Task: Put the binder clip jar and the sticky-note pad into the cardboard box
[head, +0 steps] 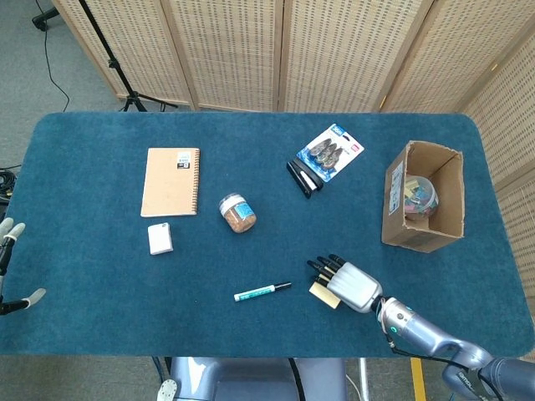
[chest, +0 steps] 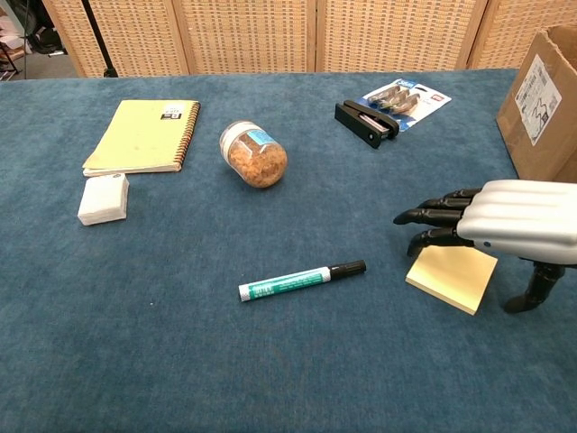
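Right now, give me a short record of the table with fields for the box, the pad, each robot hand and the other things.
box: cardboard box standing upright at the table's right end, opening up toward the head camera
in box: jar of colored clips
pad: yellow sticky-note pad flat on the cloth, outside the box
right robot hand: over the pad, fingers spread, holding nothing
left robot hand: at the table's left edge, holding nothing
other things: notebook, jar of brown bits, marker, white block, stapler, blister pack
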You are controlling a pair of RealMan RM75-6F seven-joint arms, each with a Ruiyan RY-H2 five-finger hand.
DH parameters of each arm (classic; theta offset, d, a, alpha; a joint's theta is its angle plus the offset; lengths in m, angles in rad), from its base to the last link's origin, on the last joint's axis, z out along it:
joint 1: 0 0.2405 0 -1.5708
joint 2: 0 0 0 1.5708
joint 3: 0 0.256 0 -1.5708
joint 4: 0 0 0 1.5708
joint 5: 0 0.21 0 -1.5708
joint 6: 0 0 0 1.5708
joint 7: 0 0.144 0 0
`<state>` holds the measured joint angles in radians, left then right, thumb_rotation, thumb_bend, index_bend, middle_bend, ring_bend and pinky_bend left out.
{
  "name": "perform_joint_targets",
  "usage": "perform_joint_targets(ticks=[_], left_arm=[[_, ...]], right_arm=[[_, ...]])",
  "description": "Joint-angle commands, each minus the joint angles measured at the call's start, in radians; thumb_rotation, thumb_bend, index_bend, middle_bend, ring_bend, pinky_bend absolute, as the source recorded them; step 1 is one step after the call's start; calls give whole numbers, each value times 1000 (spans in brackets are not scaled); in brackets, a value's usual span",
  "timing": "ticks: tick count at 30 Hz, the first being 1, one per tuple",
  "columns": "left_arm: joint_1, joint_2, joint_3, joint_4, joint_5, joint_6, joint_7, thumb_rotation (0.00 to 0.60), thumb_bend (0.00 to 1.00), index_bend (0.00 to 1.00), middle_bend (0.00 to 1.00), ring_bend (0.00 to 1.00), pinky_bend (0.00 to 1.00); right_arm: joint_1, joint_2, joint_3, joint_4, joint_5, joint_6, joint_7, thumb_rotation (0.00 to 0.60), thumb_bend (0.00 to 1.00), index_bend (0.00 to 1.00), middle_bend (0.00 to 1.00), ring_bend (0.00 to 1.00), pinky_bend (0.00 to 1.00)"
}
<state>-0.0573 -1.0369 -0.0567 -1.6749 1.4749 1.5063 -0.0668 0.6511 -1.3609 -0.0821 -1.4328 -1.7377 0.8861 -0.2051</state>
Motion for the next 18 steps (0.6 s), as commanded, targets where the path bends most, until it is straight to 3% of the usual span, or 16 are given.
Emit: perform_joint_targets(ticks=[1,5,8,13,18], left_arm=[[0,0,0,1,0,0,-1,600,0,0,0,0,0],[-1,1,1,0,0,-2,-1,600,0,0,0,0,0],[-1,1,0,1,-1,-3,0,600,0,0,0,0,0],[-1,1,1,1,-1,-3,-1,600,0,0,0,0,0],[-2,1,1,0,-2,-5,-1,600,0,0,0,0,0]], right_arm=[[1,-4,-3,5,4,-4,-5,600,0,207,0,0,121],[3,-10,-5,10,11,-6,-12,600,0,274,24,0,121],[0,-20,-3,19,9,11,-10,600,0,367,147,30,121],[-6,-40,-16,51,-19,58,26,600,78,513,394,223,121],[-9,-41,-25,60,-46,115,96,600,154,551,465,273,139]])
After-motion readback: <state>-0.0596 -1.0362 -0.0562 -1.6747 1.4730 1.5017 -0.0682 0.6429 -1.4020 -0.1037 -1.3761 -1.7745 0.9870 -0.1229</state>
